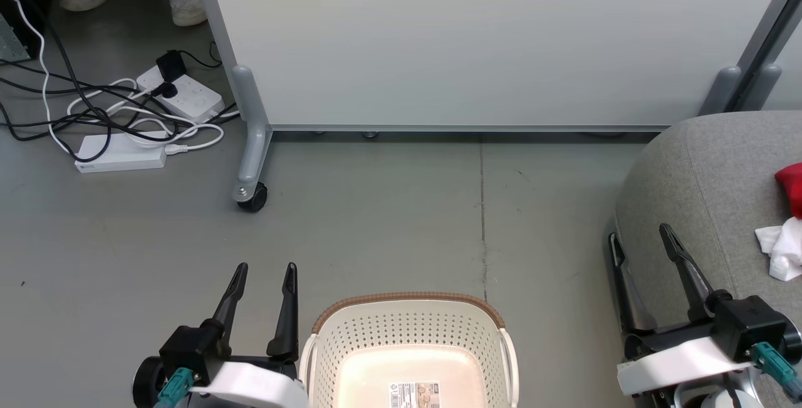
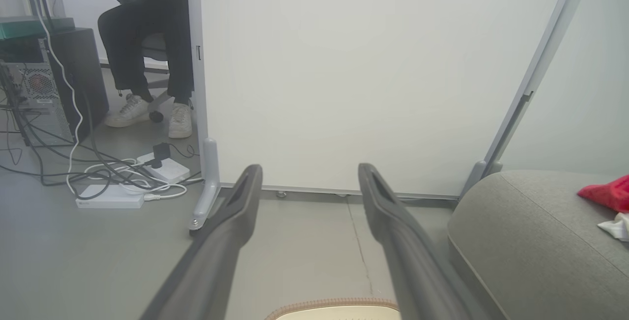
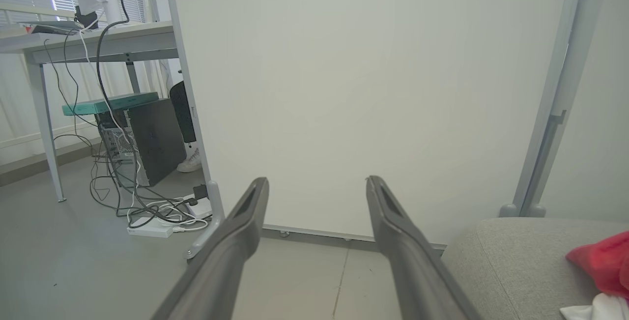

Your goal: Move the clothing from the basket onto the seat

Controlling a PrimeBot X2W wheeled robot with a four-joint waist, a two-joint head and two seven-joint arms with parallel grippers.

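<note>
Cream perforated basket, brown-rimmed, stood upright on the floor, its labelled bottom bare. Red clothing, crumpled, with white fabric at its near side, lay on the grey seat, right of the basket and apart from it.
</note>
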